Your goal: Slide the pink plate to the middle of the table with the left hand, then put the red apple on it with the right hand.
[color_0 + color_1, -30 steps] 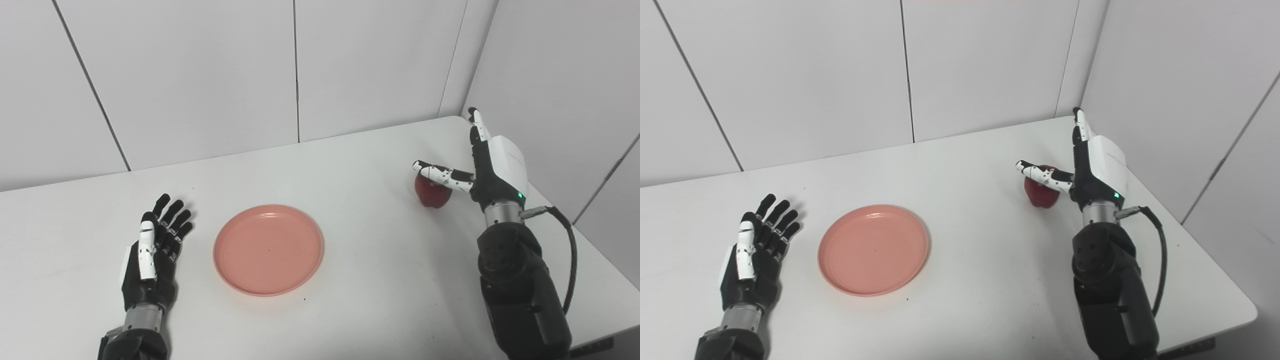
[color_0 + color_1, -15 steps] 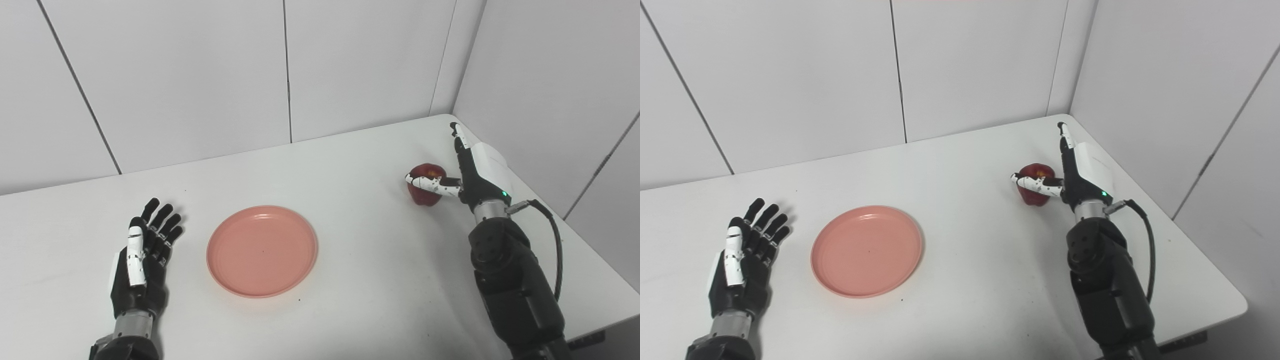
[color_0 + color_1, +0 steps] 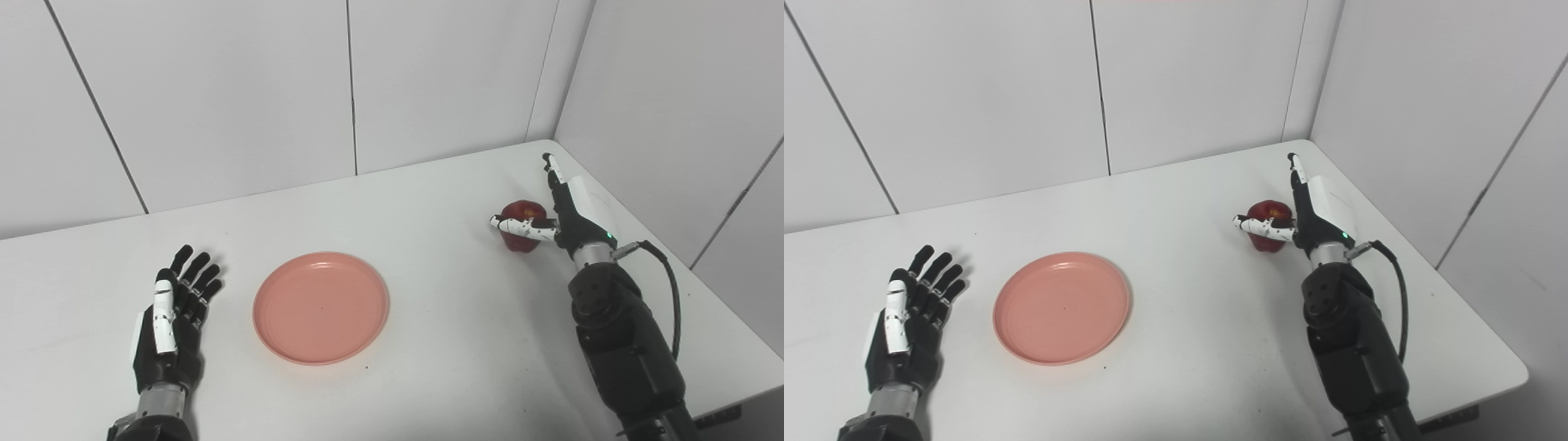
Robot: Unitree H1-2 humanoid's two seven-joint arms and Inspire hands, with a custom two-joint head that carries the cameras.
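Since the earlier frame the right hand (image 3: 566, 205) has closed in on the red apple (image 3: 519, 234) at right of frame, thumb across its front, fingers extended, not gripping. Left hand (image 3: 171, 321) rests open left of the pink plate (image 3: 321, 307).

White table (image 3: 429, 196) with small dark specks. Grey panelled walls (image 3: 233, 92) with dark seams enclose its far corner.

Two head cameras (side by side) overlook the same table (image 3: 429, 202).
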